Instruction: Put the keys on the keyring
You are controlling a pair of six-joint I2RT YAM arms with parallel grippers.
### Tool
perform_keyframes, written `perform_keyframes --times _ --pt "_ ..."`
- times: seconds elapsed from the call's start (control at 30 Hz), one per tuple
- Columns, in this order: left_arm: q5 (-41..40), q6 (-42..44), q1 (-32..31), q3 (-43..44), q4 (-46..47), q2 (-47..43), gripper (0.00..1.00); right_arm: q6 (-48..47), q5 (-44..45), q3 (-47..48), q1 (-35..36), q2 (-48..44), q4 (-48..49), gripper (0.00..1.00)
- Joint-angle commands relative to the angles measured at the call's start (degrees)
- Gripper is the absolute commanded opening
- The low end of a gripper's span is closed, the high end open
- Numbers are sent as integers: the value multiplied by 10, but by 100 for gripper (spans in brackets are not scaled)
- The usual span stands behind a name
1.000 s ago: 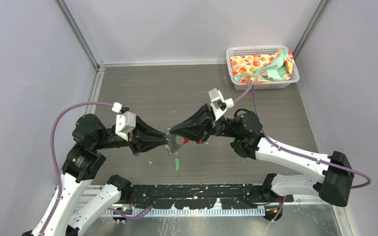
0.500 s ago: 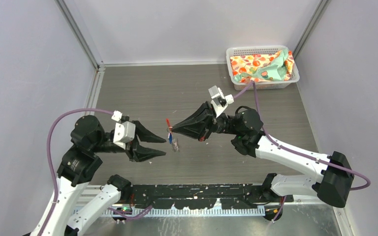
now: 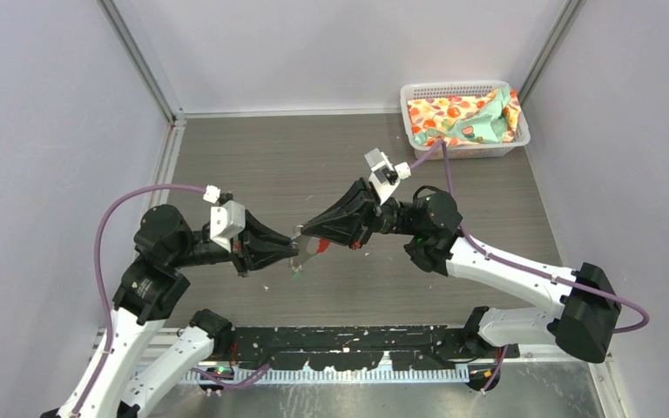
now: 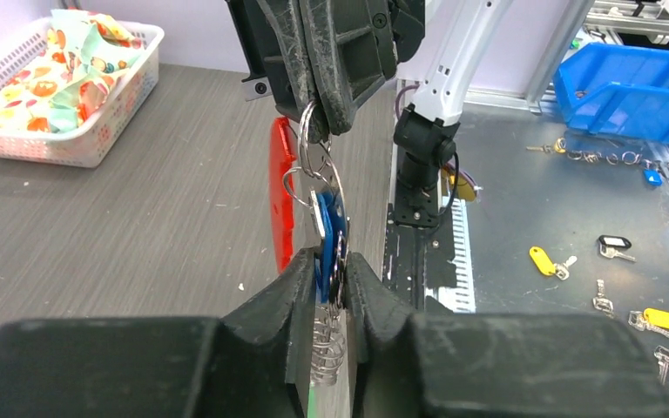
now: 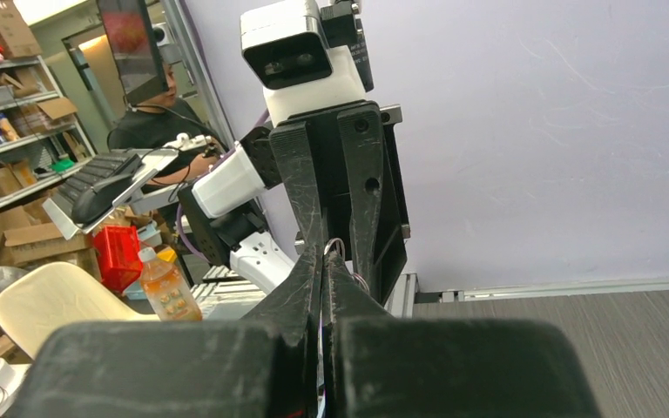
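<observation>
Keyring [image 4: 314,161] location: hanging in mid-air over the table [image 3: 253,165], between the two arms, its red tag [image 4: 281,205] dangling edge-on at one side.

Right gripper [image 4: 318,122]: clamped tight on the topmost loop, carrying the weight from above.

Left gripper [image 4: 329,287]: narrow, its fingers pressed against either side of the blue key [image 4: 327,228] and the wire loops bunched under it. The blue key appears to sit among the loops. Whether it is fully threaded cannot be confirmed from these views.

Green key [image 3: 297,273]: a green fleck shows just below the left gripper in the top view. You cannot tell whether it hangs or lies on the table.

Assessment: you are at the threading step.

Recommendations:
- Hold the right grip firm and level so the ring does not swing.
- Work the left side in small moves along the wire's curve, not across it.
- Do not pull the arms apart hard, since the thin wire could bend or slip out.
- Check the left wrist view before you let go.
</observation>
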Motion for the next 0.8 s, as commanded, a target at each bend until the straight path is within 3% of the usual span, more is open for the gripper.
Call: perform_keyframes --times 0.0,0.07,0.33,0.4,0.6,0.77 --pt "42 -13 -2 4 39 -8 15 10 -9 28 -2 -2 45 1" --pt "81 -10 -2 11 24 -7 15 12 -10 28 -4 -3 45 1" --pt "144 20 -2 34 -47 -9 43 17 -13 29 -7 -6 43 1" --pt "146 43 -2 37 -65 -8 46 20 -15 30 -6 -5 44 1" --pt "-35 53 -3 16 -14 -12 41 27 -18 31 -7 -4 48 1" --pt "-38 -20 -2 5 41 7 41 34 -21 35 -7 1 54 1"
